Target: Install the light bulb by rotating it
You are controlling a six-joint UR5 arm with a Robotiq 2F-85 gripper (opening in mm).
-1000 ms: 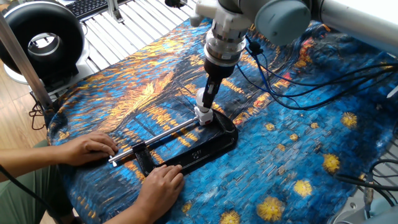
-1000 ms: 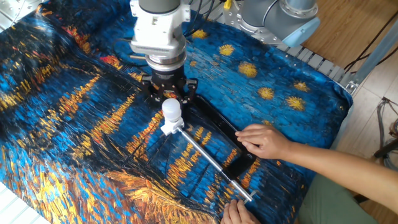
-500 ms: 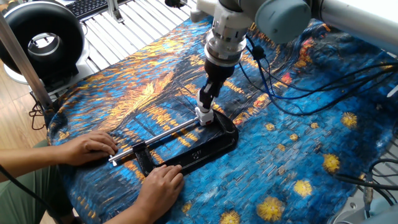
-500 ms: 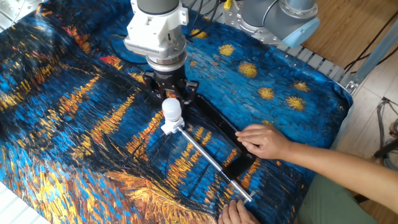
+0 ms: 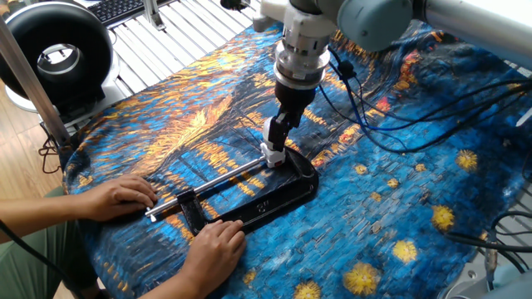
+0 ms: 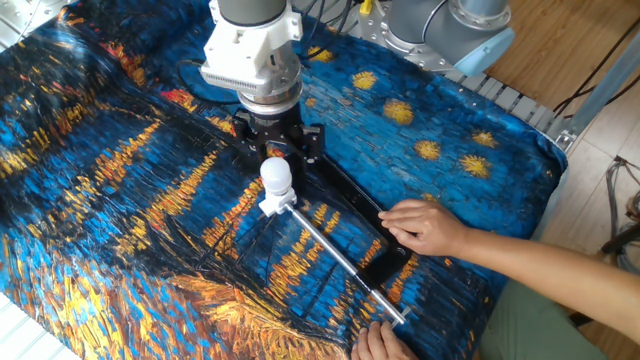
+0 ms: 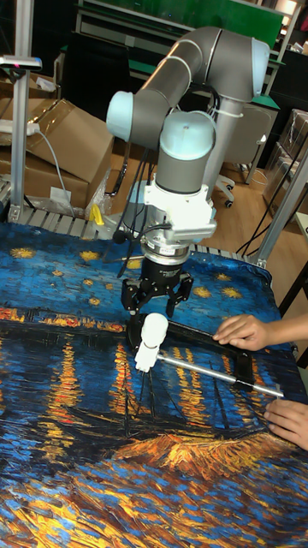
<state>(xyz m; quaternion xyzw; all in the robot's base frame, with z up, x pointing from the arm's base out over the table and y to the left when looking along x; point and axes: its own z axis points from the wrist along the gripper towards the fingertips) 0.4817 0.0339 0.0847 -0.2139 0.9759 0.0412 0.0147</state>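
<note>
Your gripper (image 6: 278, 152) has turned a bit and lifted, its jaws now apart above the light bulb (image 6: 275, 177). The bulb stands in its white socket (image 6: 272, 204). It looks light and breakable, so hold the dome gently.

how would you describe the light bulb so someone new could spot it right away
Start at the robot arm's gripper over the starry blue tablecloth. Just below it sits the light bulb, at the end of a long black clamp that a person's hands steady. It is the only small white frosted dome there, standing on a white socket block.
</note>
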